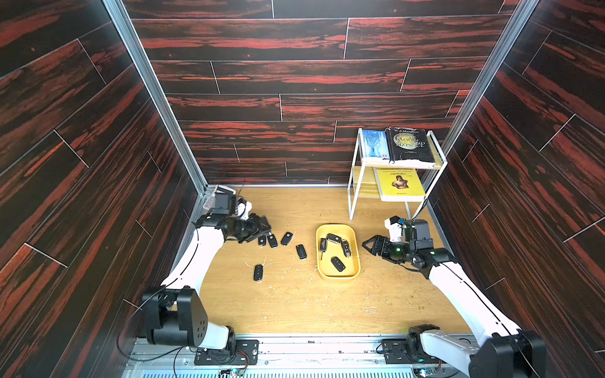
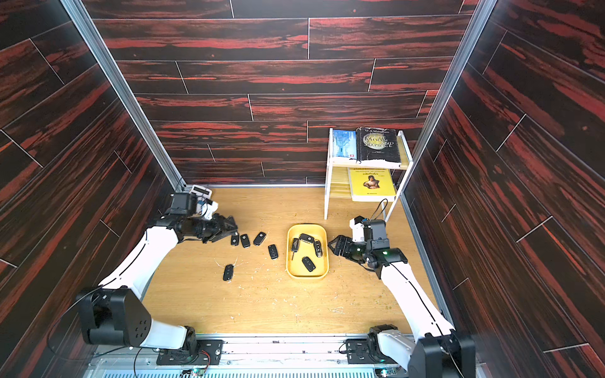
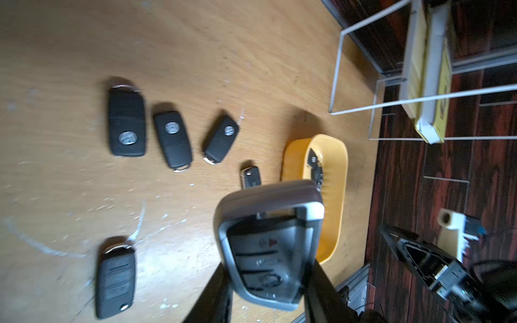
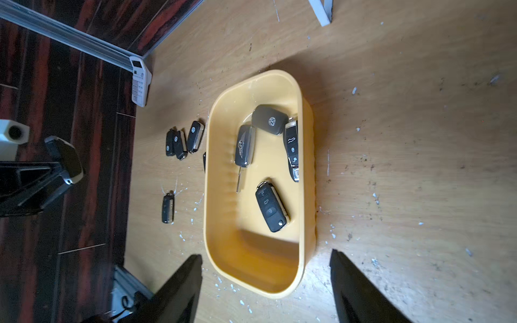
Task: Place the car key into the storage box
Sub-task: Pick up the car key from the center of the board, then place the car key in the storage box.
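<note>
My left gripper [image 3: 270, 279] is shut on a car key [image 3: 268, 243], a dark fob with a silver rim, held above the table at the left [image 1: 263, 229] [image 2: 230, 229]. The storage box [image 1: 339, 277] [image 2: 307, 277] is a shallow yellow tray right of centre, with several black keys [image 4: 270, 205] lying in it. Several more black keys [image 1: 258, 272] [image 3: 127, 125] lie on the wood between the left gripper and the box. My right gripper [image 1: 366, 243] [image 4: 265, 254] stands open and empty just right of the box, and its fingers [image 4: 184, 282] straddle the box's near end in the right wrist view.
A white wire shelf rack [image 1: 355, 183] with books stands at the back right, behind the right arm. A white calculator [image 4: 139, 81] leans in the back left corner. Dark wood-pattern walls close in the table on three sides.
</note>
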`<move>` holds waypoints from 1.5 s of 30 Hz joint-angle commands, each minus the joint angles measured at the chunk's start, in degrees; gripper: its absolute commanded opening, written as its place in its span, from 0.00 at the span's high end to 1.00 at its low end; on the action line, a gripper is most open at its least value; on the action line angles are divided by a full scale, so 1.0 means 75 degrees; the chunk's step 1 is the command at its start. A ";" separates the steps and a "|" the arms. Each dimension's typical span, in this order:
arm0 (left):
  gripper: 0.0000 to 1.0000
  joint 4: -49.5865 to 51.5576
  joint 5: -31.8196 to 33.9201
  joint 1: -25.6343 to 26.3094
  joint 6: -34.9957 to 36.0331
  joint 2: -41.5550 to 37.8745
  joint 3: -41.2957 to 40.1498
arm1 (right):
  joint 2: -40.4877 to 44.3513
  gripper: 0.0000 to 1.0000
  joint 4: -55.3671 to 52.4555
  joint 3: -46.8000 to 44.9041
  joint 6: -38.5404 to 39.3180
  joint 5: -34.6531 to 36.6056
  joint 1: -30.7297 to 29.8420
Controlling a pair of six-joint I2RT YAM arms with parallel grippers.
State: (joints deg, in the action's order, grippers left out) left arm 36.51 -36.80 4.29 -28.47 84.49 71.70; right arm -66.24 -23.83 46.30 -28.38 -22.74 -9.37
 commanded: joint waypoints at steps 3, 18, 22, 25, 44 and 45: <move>0.84 -0.0848 -0.0762 0.0733 0.0331 0.0338 0.0815 | -0.0535 0.32 0.0477 -0.0303 -0.0298 -0.1389 0.0234; 0.88 -0.0631 -0.0114 0.2246 0.0890 0.2545 0.2083 | -0.1734 0.44 0.0893 -0.0143 -0.0166 -0.0941 0.0242; 0.88 -0.0184 0.0153 0.2660 0.1157 0.2890 0.2423 | -0.2130 0.48 0.1030 -0.0018 -0.0130 -0.0945 0.0250; 0.88 -0.0078 0.0307 0.2926 0.1209 0.3112 0.2719 | -0.2389 0.54 0.1185 0.0047 -0.0152 -0.0939 0.0252; 0.90 0.0799 0.1891 0.4013 0.0897 0.4810 0.4280 | -0.3198 0.65 0.1854 -0.0010 -0.0133 -0.1362 0.0236; 0.90 0.0883 0.2080 0.4063 0.0914 0.4824 0.4296 | -0.3183 0.66 0.1854 -0.0011 -0.0130 -0.1362 0.0240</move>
State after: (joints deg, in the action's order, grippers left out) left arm 40.12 -25.76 33.89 -21.85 120.90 102.28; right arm -89.36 -10.20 45.50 -29.91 -31.64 -7.64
